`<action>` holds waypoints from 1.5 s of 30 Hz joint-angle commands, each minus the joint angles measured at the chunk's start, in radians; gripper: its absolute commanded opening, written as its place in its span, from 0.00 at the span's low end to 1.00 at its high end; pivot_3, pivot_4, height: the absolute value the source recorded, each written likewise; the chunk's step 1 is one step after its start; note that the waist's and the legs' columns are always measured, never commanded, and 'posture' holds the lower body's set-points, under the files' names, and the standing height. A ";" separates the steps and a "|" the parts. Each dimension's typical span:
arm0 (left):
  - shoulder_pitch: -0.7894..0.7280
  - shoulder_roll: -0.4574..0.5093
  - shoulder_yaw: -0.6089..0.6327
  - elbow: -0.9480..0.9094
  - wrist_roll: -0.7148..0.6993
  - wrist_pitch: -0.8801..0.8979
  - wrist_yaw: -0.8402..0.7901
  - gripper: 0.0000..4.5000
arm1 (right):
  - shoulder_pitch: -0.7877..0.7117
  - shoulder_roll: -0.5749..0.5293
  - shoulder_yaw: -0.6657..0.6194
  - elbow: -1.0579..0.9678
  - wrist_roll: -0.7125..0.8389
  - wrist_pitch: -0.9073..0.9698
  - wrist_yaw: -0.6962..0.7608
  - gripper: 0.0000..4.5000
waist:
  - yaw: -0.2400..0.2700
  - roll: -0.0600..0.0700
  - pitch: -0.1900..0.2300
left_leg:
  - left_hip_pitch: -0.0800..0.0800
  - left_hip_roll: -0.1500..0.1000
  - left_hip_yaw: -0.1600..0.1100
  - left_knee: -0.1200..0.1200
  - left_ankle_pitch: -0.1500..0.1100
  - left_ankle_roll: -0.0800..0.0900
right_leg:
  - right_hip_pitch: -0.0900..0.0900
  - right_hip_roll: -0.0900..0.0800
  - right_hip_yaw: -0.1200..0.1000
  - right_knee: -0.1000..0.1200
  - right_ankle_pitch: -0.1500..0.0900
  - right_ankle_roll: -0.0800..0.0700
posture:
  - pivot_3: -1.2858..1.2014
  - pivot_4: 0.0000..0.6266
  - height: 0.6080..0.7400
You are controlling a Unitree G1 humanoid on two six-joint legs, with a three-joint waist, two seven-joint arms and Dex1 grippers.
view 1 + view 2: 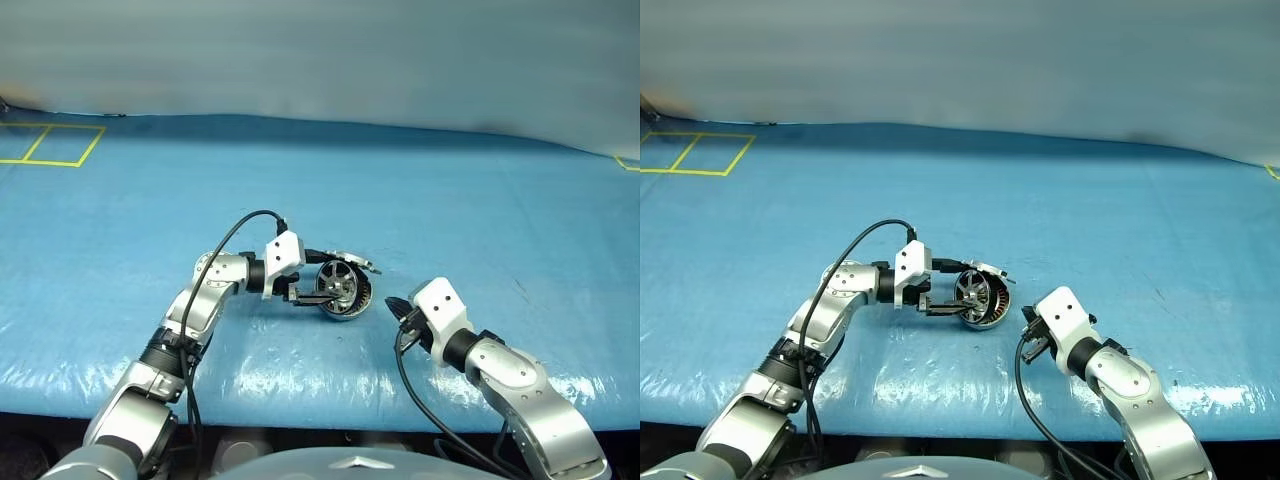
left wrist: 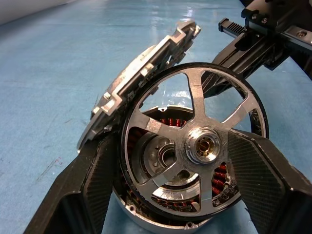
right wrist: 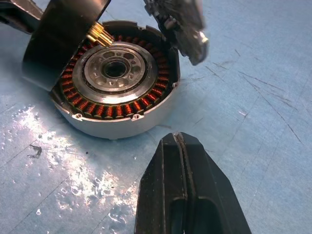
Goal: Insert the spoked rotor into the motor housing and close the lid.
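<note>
Right fingers [image 3: 181, 185] rest together; left fingers [image 2: 256, 170] clamp the rotor [image 2: 195, 146], which should level over the housing [image 3: 114, 85] before seating.

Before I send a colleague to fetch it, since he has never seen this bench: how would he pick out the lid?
On the blue table cover, look between the two robot arms for the round silver motor housing with copper windings. The lid, a thin flat silver-grey disc with a notched edge, leans tilted against its far rim. Unlike the dark spoked rotor in the left gripper, it is solid and pale.
</note>
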 commanded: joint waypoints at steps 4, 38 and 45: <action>-0.007 0.004 -0.007 -0.009 0.007 0.056 0.004 0.79 | -0.005 0.001 -0.002 -0.015 -0.004 -0.020 0.002 0.00 | 0.000 0.000 0.000 | 0.000 0.000 0.000 0.000 0.000 0.000 | 0.000 0.000 0.000 0.000 0.000 0.000 | 0.52 0.24 1.00; 0.169 0.163 0.115 -0.294 -0.144 0.160 -0.031 0.99 | 0.019 0.017 -0.136 -0.073 0.089 -0.027 0.030 0.00 | -0.001 0.000 0.000 | 0.000 0.001 0.000 -0.001 0.000 0.000 | -0.001 0.000 0.000 0.000 -0.001 -0.002 | 0.52 0.24 1.00; 0.263 0.130 0.144 -0.308 -0.145 0.135 0.058 0.99 | 0.032 0.013 -0.111 -0.085 0.116 -0.015 0.045 0.00 | 0.000 0.000 0.000 | 0.000 0.001 0.000 -0.001 0.000 0.000 | -0.001 0.000 0.000 0.000 -0.002 -0.003 | 0.52 0.24 1.00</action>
